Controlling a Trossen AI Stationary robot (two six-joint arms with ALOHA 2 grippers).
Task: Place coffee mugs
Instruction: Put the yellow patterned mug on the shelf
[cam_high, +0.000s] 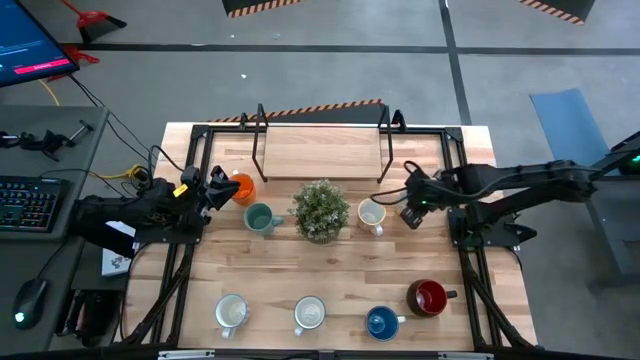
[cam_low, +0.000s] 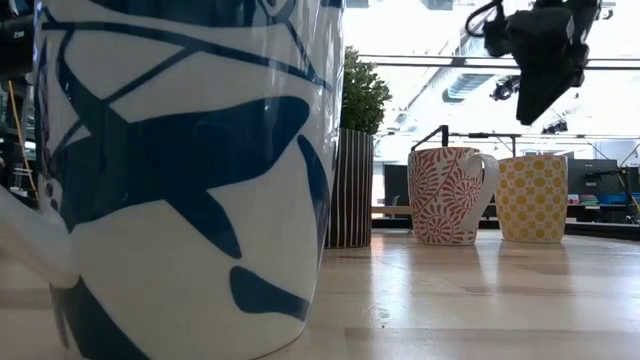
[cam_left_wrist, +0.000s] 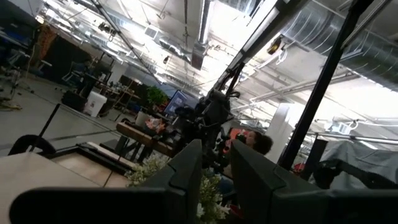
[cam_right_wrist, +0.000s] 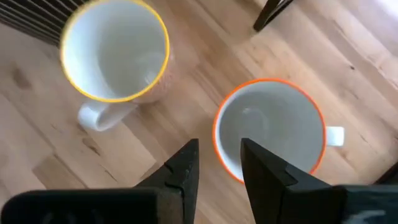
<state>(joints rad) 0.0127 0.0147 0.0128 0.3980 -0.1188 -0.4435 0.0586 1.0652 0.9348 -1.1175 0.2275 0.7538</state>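
The step in hand looks like the reach for a pickup on the right. The right gripper (cam_right_wrist: 219, 158) hangs above the white mug with the orange rim (cam_right_wrist: 267, 124), its fingers apart and empty, lined up over the near wall of the mug. The low view shows it well clear of the mug tops. Next, I judge, it must drop straight down so one finger goes inside the rim and one outside, then close.

The white mug with the yellow rim (cam_right_wrist: 115, 50) stands just beside the target, so there is little room for a sideways slip. The leafy potted plant (cam_high: 320, 208) in the centre of the frame is close on the far side of that pair.

The left gripper (cam_high: 222, 187) waits at the left middle, fingers a little apart with nothing between them, its tip by the glossy orange mug (cam_high: 241, 187); the teal-green mug (cam_high: 262, 218) sits just below. Along the lower edge of the pale wooden worktop (cam_high: 330, 270) stand two white mugs (cam_high: 231, 312), a blue mug (cam_high: 381, 322) and a dark red mug (cam_high: 428, 297), well apart from both arms.
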